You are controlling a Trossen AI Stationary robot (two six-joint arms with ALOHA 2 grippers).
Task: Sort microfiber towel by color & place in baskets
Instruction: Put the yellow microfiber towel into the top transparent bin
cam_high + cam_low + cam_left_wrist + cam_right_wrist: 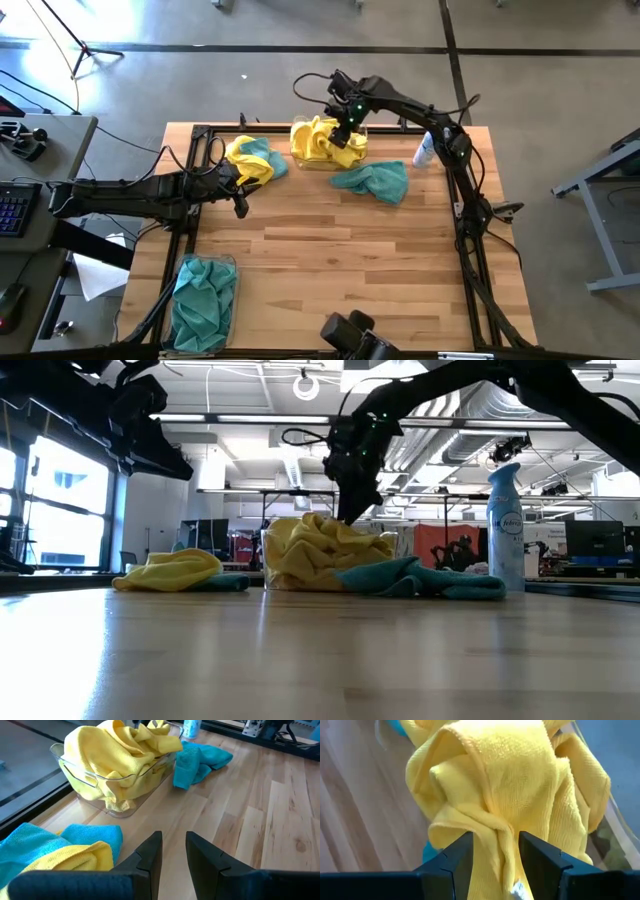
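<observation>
A clear basket (352,158) at the far middle of the table holds a heap of yellow microfiber towels (325,142). My right gripper (345,128) hangs open just above that heap, fingers pointing steeply down, and a ridge of the yellow cloth (495,810) shows below the gap between them. A teal towel (372,182) lies bunched on the table beside the basket. A yellow towel on a teal one (255,160) lies at the far left. My left gripper (172,845) waits beside that pair, slightly open, with nothing between its fingers. A second basket (205,300) at the near left holds teal towels.
A white-and-blue spray bottle (424,150) stands upright at the far right, close to my right arm. Black frame rails run along the table's left and right edges. Bare wood fills the middle and near right of the table (350,270).
</observation>
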